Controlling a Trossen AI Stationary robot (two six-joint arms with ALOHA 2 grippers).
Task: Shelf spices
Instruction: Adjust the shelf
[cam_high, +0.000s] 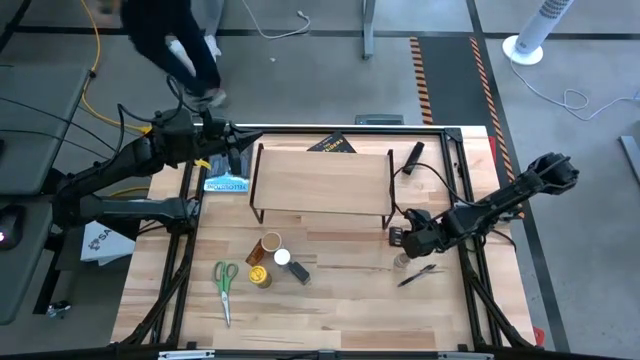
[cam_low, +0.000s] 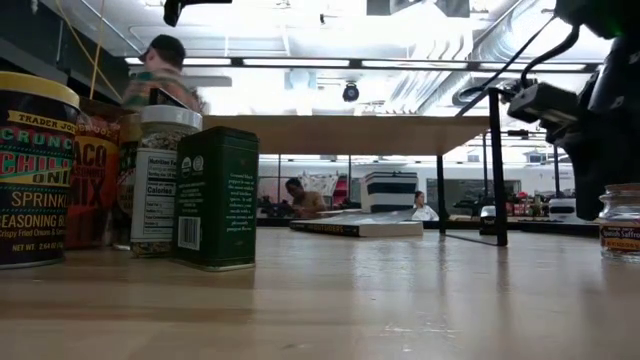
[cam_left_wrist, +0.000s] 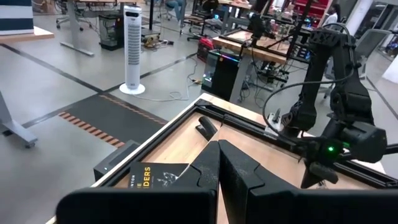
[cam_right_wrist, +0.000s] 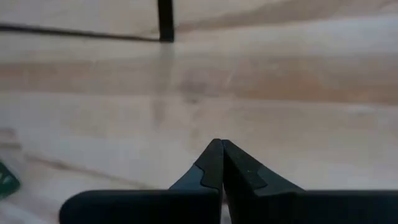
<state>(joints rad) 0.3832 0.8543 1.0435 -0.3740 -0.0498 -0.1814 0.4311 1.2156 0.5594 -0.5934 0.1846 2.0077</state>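
While seemingly empty, right gripper (cam_high: 400, 237) low beside shelf (cam_high: 322, 180), jaws closed.

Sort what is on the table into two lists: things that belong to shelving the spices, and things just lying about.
Belong to the job:
- spice jars
- green tin
- orange-brown packet
- small jar by the right gripper
- shelf

Lying about:
- green-handled scissors
- black marker
- book

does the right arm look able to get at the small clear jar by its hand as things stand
Probably yes. The right hand sits shut, right beside the small clear jar near the shelf's right leg, with bare table between them. It would need to open first; the marker lies close by.
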